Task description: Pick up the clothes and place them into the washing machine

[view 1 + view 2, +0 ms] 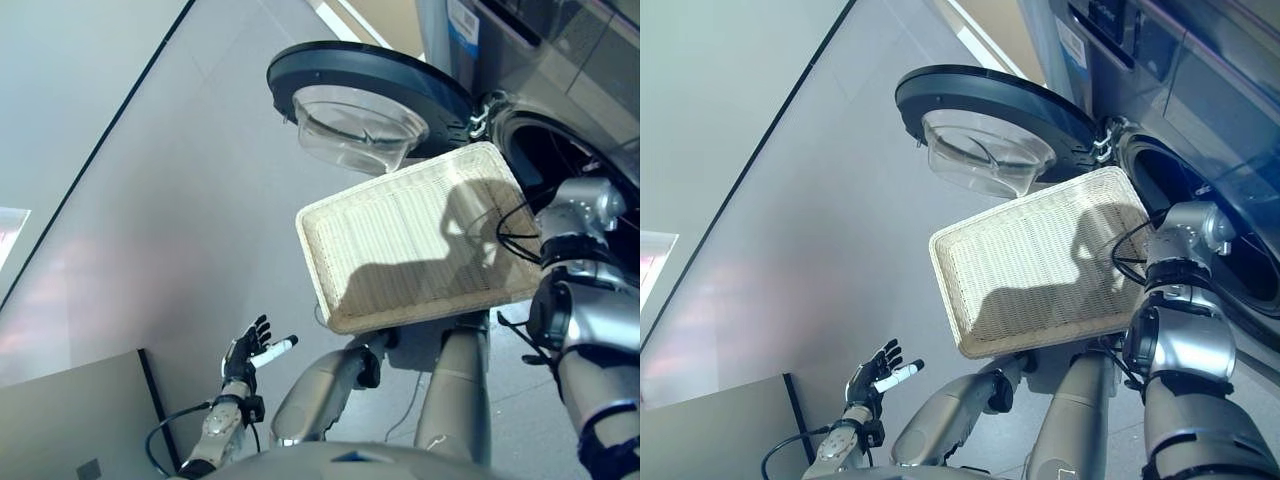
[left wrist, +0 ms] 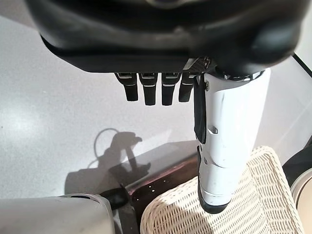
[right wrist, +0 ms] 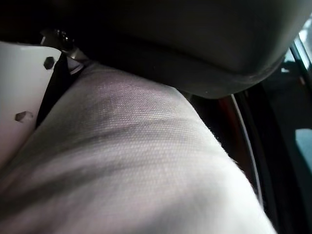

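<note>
Right hand hidden inside washer drum (image 1: 1200, 200); only its arm shows in the head views. Right wrist view: pale cloth (image 3: 136, 165) fills the frame, fingers behind it, white thumb (image 3: 19, 97) cut by the edge. Washer front cut off at frame edge. Basket (image 2: 234, 204) only partly in left wrist view.

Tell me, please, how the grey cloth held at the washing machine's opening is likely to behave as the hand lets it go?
The grey cloth bulges in soft folds against the right hand, so it is probably floppy. Its woven surface looks matte, so likely not slippery. It may drape and catch on the washing machine rim rather than slide in.
</note>
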Motion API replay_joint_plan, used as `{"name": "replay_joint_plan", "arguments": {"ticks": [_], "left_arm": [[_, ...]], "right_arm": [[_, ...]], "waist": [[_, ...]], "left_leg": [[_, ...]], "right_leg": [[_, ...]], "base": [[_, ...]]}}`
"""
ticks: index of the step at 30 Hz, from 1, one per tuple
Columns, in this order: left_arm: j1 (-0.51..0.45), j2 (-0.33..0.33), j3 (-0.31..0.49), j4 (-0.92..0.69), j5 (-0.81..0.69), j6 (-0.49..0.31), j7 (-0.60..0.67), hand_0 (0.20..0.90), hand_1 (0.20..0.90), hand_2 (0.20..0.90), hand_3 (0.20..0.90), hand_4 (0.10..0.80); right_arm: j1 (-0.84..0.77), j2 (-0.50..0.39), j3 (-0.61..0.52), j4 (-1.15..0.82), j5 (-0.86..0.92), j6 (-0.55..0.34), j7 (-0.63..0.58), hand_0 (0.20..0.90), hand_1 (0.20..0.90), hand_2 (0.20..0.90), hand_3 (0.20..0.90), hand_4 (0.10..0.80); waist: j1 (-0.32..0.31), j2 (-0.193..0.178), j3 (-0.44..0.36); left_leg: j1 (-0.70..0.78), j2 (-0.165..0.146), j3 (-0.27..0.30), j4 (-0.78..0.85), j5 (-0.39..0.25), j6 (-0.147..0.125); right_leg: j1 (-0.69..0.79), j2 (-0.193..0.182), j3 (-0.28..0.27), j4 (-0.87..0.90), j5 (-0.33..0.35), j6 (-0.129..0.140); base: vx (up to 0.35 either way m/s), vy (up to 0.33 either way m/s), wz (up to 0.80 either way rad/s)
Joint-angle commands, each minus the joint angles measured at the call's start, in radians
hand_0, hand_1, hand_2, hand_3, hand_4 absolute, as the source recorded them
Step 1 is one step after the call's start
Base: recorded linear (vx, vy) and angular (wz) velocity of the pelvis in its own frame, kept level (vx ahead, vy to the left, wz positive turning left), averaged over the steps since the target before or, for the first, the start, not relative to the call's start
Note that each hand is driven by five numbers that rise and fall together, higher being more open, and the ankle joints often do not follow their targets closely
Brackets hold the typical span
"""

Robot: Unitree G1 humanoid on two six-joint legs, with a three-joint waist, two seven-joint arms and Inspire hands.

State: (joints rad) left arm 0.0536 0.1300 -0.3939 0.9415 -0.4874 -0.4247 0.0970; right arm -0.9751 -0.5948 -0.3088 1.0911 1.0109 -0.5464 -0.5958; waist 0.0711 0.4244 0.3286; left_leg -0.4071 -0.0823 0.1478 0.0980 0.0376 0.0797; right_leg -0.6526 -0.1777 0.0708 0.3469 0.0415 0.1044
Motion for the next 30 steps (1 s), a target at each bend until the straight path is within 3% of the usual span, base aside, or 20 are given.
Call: {"name": "replay_joint_plan", "arguments": {"ticks": [1,5,6,10,17,24,30], "left_arm": [[0.031,0.039,0.028,0.069,-0.032,-0.044,0.038,0.900,0.900,0.900,0.900,0.800],[0.030,0.038,0.028,0.064,-0.035,-0.043,0.034,0.900,0.900,0.900,0.900,0.800],[0.031,0.036,0.026,0.066,-0.033,-0.044,0.035,0.900,0.900,0.900,0.900,0.800],[0.035,0.031,0.021,0.067,-0.041,-0.044,0.033,0.900,0.900,0.900,0.900,0.800],[0.037,0.024,0.014,0.065,-0.044,-0.041,0.033,0.900,0.900,0.900,0.900,0.800],[0.048,0.038,0.022,0.046,-0.028,-0.030,0.032,0.900,0.900,0.900,0.900,0.800],[0.066,0.053,0.023,0.038,-0.019,-0.026,0.020,0.900,0.900,0.900,0.900,0.800]], "right_arm": [[-0.005,-0.049,0.075,-0.103,-0.048,-0.107,-0.009,0.200,0.200,0.200,0.200,0.300],[0.009,-0.039,0.072,-0.109,-0.050,-0.109,-0.012,0.200,0.200,0.200,0.200,0.300],[0.011,-0.039,0.070,-0.108,-0.050,-0.109,-0.013,0.900,0.900,0.900,0.900,0.800],[0.034,0.002,0.045,-0.136,-0.026,-0.143,-0.017,0.900,0.900,0.900,0.900,0.800],[0.050,0.035,0.041,-0.113,-0.012,-0.124,-0.026,0.900,0.900,0.900,0.900,0.800],[0.056,0.052,0.044,-0.137,-0.021,-0.124,-0.040,0.900,0.900,0.900,0.900,0.800],[0.045,0.066,0.053,-0.164,-0.022,-0.125,-0.040,0.900,0.900,0.900,0.900,0.800]], "waist": [[0.031,-0.001,-0.141],[0.032,0.003,-0.143],[0.032,0.005,-0.144],[0.033,0.010,-0.147],[0.032,0.018,-0.142],[0.014,0.002,-0.093],[0.010,0.005,-0.083]], "left_leg": [[-0.070,0.006,-0.044,0.042,0.003,-0.095],[-0.066,0.004,-0.040,0.042,0.001,-0.093],[-0.066,0.004,-0.040,0.042,0.001,-0.093],[-0.067,0.001,-0.041,0.042,0.001,-0.092],[-0.076,0.000,-0.033,0.056,-0.008,-0.091],[-0.190,0.009,0.018,0.283,-0.090,-0.090],[-0.240,0.010,0.034,0.363,-0.130,-0.083]], "right_leg": [[0.088,0.081,-0.046,-0.032,-0.085,-0.080],[0.089,0.080,-0.043,-0.034,-0.084,-0.079],[0.089,0.080,-0.044,-0.032,-0.085,-0.078],[0.089,0.078,-0.042,-0.033,-0.085,-0.078],[0.075,0.079,-0.040,-0.018,-0.091,-0.079],[-0.001,0.061,-0.044,0.173,-0.163,-0.089],[-0.055,0.046,-0.031,0.264,-0.195,-0.087]], "base": [[0.000,0.000,0.00],[0.000,0.000,0.00],[0.000,0.000,0.00],[0.000,0.000,0.00],[-0.004,-0.001,0.00],[-0.038,-0.032,0.06],[-0.004,-0.003,0.05]]}}
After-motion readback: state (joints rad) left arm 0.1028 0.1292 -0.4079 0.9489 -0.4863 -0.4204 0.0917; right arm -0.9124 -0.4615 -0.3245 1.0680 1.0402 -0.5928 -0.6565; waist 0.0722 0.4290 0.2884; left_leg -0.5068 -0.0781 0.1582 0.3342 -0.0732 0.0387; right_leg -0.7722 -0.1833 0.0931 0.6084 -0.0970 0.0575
